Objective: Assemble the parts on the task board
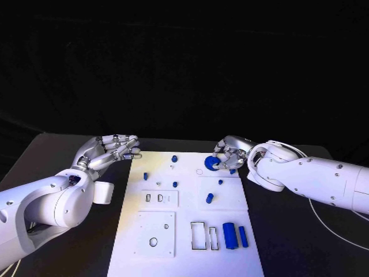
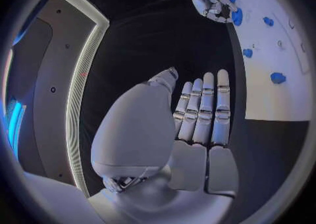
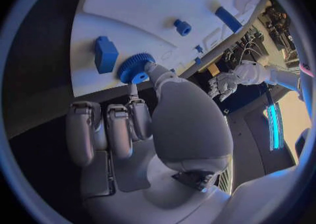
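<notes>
- Currently a blue gear (image 1: 211, 164) is being handled by the right hand (image 1: 231, 153) at the far right part of the task board (image 1: 188, 254); in the right wrist view the gear (image 3: 136, 68) is pinched between thumb and a fingertip right at the board edge, other fingers (image 3: 108, 132) curled loosely below
- Step judged: gear being seated on, or lifted from, its spot near the far edge; which of the two cannot be told
- Left hand (image 1: 111, 150) is held off the board's left far corner, over the black table (image 1: 35, 167), nothing in it; in the left wrist view its fingers (image 2: 204, 108) are straight and side by side, close together
- Next move is judged to call for the gear being lined up flat over its peg or recess and pressed down without tilting; a peg under it cannot be made out
- Close by the gear a blue block (image 3: 105, 54) is seen, near enough to be knocked by the fingers
- Small blue pegs (image 1: 174, 158) are scattered on the far half of the board, one blue capsule (image 1: 209, 198) mid-board
- Two blue cylinders (image 1: 235, 235) are lying side by side at the near right, beside empty rectangular slots (image 1: 199, 235)
- A round hole (image 1: 154, 242) in the near left panel is left unfilled
- Most parts are judged unassembled, so the task is early on
- A white cable (image 1: 317, 222) is trailing on the table under the right arm, well apart from the board
</notes>
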You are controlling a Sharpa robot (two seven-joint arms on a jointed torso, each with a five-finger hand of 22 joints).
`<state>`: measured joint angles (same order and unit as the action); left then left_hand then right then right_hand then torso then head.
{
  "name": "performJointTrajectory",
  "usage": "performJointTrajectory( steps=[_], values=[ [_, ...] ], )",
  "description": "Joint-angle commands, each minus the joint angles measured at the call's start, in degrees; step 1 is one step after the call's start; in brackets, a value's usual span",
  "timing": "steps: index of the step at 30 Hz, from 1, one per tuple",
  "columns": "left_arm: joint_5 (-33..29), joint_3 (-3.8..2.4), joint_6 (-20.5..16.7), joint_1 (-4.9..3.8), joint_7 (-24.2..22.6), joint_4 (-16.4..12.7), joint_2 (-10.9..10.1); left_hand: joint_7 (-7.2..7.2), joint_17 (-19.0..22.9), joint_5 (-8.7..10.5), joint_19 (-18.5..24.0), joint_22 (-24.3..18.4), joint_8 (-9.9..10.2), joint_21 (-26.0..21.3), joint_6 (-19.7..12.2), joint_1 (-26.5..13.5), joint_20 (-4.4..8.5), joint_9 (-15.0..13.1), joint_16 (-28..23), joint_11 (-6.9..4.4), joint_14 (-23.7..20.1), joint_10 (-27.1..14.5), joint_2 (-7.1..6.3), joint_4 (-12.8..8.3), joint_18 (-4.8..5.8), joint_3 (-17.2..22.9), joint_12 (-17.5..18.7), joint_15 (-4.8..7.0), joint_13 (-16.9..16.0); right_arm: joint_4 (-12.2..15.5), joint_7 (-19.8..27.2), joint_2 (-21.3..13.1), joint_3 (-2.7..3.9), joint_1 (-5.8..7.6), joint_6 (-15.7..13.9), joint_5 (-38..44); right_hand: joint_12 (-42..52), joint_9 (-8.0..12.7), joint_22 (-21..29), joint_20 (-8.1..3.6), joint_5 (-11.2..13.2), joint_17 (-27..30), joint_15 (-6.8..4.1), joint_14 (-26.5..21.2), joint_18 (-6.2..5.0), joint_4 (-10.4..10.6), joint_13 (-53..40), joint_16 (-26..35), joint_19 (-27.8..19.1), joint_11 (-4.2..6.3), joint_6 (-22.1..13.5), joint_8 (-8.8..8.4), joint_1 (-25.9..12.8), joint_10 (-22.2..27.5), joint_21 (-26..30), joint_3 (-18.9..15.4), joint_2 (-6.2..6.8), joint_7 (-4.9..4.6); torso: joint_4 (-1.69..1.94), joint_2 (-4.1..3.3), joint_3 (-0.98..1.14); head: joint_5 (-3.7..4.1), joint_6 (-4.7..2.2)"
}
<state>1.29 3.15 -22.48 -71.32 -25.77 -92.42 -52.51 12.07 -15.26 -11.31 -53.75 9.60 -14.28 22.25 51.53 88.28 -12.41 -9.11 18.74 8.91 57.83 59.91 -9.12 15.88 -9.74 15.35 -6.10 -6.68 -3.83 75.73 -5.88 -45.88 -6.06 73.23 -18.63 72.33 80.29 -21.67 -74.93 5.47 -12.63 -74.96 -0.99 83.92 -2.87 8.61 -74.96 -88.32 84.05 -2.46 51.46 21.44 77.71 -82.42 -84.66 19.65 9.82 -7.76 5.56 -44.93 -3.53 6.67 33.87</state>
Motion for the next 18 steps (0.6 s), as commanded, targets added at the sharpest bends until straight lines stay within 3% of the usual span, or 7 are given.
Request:
performJointTrajectory(
  steps=[1,8,14,18],
  values=[
    [-0.1,-0.05,1.1,-0.07,-0.1,0.0,0.2,0.15,-0.1,0.31,-0.5,0.1,0.2,0.3,-0.2,0.2,0.1,-0.1,-0.2,0.44,-0.3,0.1,-0.23,-0.1,-0.69,0.4,0.4,0.0,0.0,0.4,-0.5,0.1,-0.17,-0.34,0.0,3.2,0.6,-1.1,-8.6,-0.66,0.3,-10.3,-0.58,5.1,1.11,-0.3,-5.0,-0.4,1.8,0.27,1.9,0.96,1.2,-0.5,-0.4,1.4,-0.68,0.95,-0.03,-0.05,0.03,0.0,0.03],
    [-0.1,-0.05,1.4,-0.07,0.2,0.2,0.2,0.14,-0.1,0.3,-0.5,0.1,0.2,0.4,-0.2,0.2,0.11,-0.1,-0.2,0.44,-0.4,0.1,-0.19,-0.2,-0.68,0.4,0.4,0.0,0.0,2.3,-2.2,0.0,-0.17,-0.71,-5.6,11.2,3.1,-2.4,-10.7,-1.4,2.1,-10.8,-1.3,5.2,1.66,0.5,-7.8,-0.5,3.1,1.05,3.8,1.47,-1.7,-2.6,-1.9,3.1,1.33,1.87,0.04,-0.03,0.02,0.24,0.02],
    [-0.1,-0.05,1.6,-0.07,0.4,0.3,0.1,0.15,-0.1,0.32,-0.5,0.1,0.2,0.4,-0.3,0.3,0.12,-0.1,-0.3,0.44,-0.4,0.1,-0.17,-0.2,-0.68,0.5,0.5,0.0,0.0,4.7,-4.1,-0.3,-0.15,-0.87,-9.7,15.4,3.0,-2.8,-11.0,-1.53,1.3,-10.8,-1.39,5.3,1.73,0.8,-7.7,-0.5,3.3,1.13,3.8,1.36,-2.5,-2.6,-2.1,3.4,1.98,1.92,-0.11,-0.12,0.08,-0.05,-0.1],
    [-0.1,-0.05,1.8,-0.07,0.6,0.4,0.1,0.17,-0.1,0.33,-0.5,0.1,0.2,0.5,-0.3,0.3,0.14,-0.1,-0.3,0.45,-0.4,0.1,-0.19,-0.3,-0.68,0.6,0.5,-0.01,0.1,7.8,-5.3,-0.7,-0.07,-0.79,-11.8,17.6,3.0,-2.9,-11.4,-1.57,1.0,-10.8,-1.42,5.3,1.85,1.0,-7.8,-0.5,3.5,1.16,3.8,1.33,-2.8,-2.6,-2.5,3.6,2.14,1.96,0.06,0.0,0.05,-0.11,-0.03]
  ],
)
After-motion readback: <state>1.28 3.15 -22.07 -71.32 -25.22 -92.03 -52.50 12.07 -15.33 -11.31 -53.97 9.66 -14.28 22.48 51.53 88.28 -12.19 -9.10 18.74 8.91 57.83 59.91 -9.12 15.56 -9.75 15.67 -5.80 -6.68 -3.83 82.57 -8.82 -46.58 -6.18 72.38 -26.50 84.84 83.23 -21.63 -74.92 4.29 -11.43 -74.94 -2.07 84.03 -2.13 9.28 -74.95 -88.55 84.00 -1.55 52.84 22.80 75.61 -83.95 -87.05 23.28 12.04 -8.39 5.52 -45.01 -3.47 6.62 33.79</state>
